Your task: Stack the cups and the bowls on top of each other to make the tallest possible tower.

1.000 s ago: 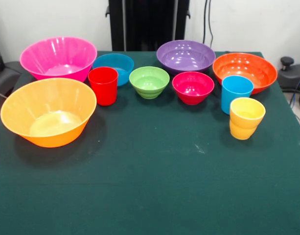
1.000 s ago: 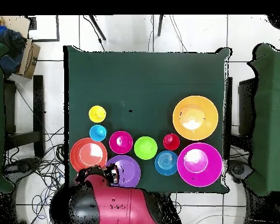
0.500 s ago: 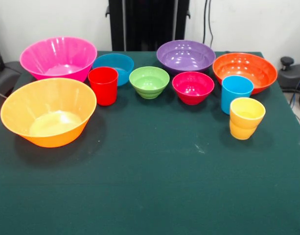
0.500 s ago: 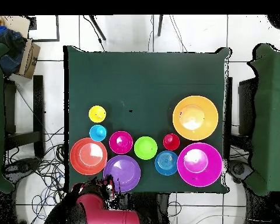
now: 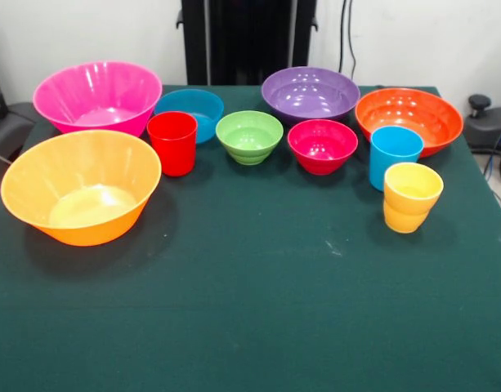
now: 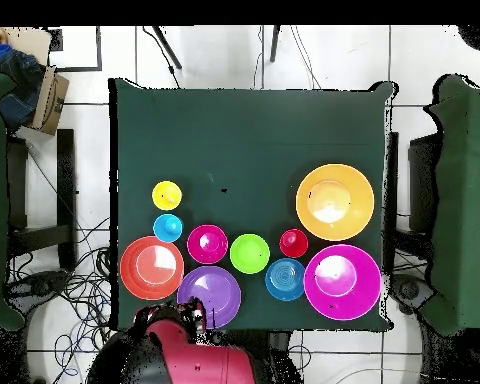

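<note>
All the bowls and cups stand apart and upright on the green table (image 5: 258, 310). The large pink bowl (image 5: 97, 96) and the yellow-orange bowl (image 5: 81, 196) are at the left. The small blue bowl (image 5: 189, 110), red cup (image 5: 172, 143), green bowl (image 5: 249, 136) and crimson bowl (image 5: 322, 145) form a row. The purple bowl (image 5: 310, 92) and orange bowl (image 5: 409, 118) are behind them. The sky-blue cup (image 5: 395, 155) and yellow cup (image 5: 411, 197) are at the right. The gripper (image 6: 189, 318) shows only in the overhead view, still over the table's edge at the purple bowl's rim.
The robot's black pedestal (image 5: 248, 41) stands behind the table. In the overhead view the red arm (image 6: 194, 365) lies past the table's bottom edge. Chairs (image 6: 464, 200) flank the table, and cables lie on the floor at the left.
In the overhead view the arm has drawn back a little, its gripper still over the table's edge at the purple bowl's rim. No bowl or cup has moved.
</note>
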`<action>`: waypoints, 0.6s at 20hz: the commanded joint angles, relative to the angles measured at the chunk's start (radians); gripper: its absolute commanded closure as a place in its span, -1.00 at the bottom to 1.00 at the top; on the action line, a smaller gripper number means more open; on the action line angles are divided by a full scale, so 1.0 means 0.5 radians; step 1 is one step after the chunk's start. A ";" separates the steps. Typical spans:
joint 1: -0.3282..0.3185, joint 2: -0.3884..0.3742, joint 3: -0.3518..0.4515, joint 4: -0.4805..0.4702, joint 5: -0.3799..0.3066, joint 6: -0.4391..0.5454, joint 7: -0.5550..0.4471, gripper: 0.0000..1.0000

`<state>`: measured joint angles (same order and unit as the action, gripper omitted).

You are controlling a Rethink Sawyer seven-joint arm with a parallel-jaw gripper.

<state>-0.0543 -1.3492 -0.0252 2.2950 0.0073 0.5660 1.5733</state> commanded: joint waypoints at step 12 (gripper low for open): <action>-0.043 0.244 0.104 0.049 -0.087 -0.111 0.152 -1.00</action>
<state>-0.0637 -1.3044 -0.0246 2.2773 0.0073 0.5649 1.5733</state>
